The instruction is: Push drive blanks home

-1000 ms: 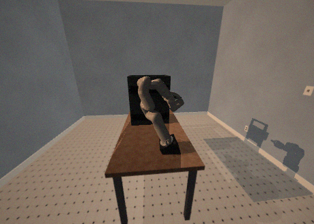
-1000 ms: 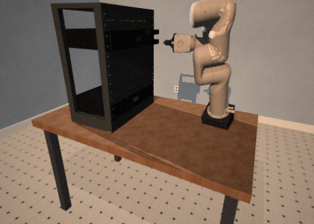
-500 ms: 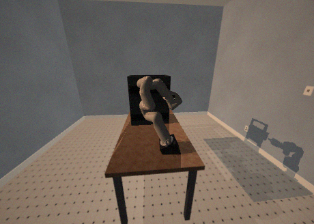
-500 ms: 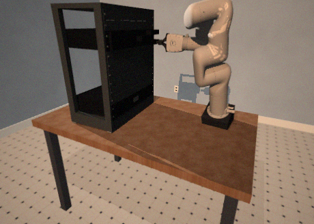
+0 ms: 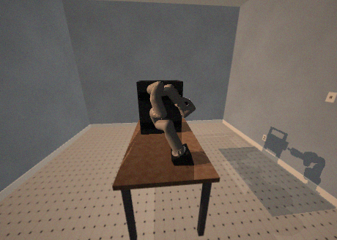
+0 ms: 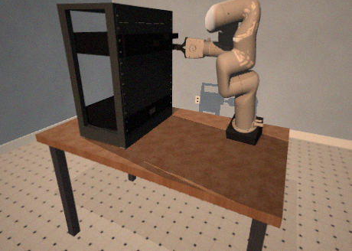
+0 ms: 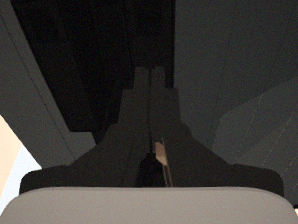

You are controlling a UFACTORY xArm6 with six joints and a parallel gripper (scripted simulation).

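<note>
The black rack (image 6: 122,70) stands on the wooden table (image 6: 184,158), with the storage chassis high in its front face. My gripper (image 6: 177,47) is shut and empty, and its fingertips are at the upper part of that front. One dark blank (image 6: 174,35) stands out from the front just above the fingers. In the wrist view the closed fingers point into a dark face, and I cannot tell the single blanks apart or whether the tips touch. In the top view the arm hides most of the rack's front (image 5: 159,96).
The arm's base (image 6: 245,133) sits on the table to the right of the rack. The rack's open side frame (image 6: 92,70) faces the exterior view. The table's edges are close behind and beside the rack.
</note>
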